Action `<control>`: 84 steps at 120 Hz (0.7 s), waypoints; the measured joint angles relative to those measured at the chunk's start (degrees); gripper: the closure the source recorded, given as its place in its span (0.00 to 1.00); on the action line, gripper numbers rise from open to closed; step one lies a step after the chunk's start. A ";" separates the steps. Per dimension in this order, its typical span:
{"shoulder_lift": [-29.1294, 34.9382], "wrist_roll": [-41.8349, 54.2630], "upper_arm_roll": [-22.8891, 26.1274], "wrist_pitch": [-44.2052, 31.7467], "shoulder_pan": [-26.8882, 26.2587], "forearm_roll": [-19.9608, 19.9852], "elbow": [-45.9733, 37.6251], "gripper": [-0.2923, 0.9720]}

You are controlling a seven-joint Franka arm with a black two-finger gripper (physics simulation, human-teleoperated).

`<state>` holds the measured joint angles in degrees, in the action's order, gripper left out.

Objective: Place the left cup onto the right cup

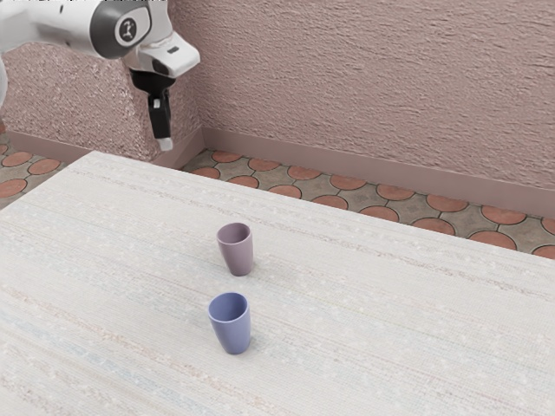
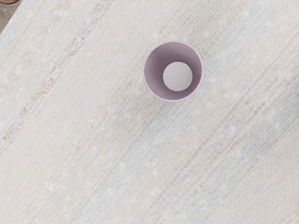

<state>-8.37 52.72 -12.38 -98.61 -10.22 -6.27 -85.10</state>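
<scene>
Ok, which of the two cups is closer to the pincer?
The mauve cup, the one farther back on the table. The blue-violet cup stands nearer the camera and farther from the pincer, raised at the exterior view's upper left.

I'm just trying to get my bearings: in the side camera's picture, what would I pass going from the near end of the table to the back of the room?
bluish-purple cup → mauve cup → far edge of the table → tiled floor → pink wall
</scene>
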 joint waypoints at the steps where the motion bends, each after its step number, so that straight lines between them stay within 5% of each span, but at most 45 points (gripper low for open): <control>1: -0.05 0.06 0.00 -0.03 0.01 0.04 0.00 0.23; 84: -16.55 6.09 0.08 -7.10 1.38 2.57 6.07 0.23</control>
<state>-24.92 58.81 -12.30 -105.71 -8.85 -3.70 -79.04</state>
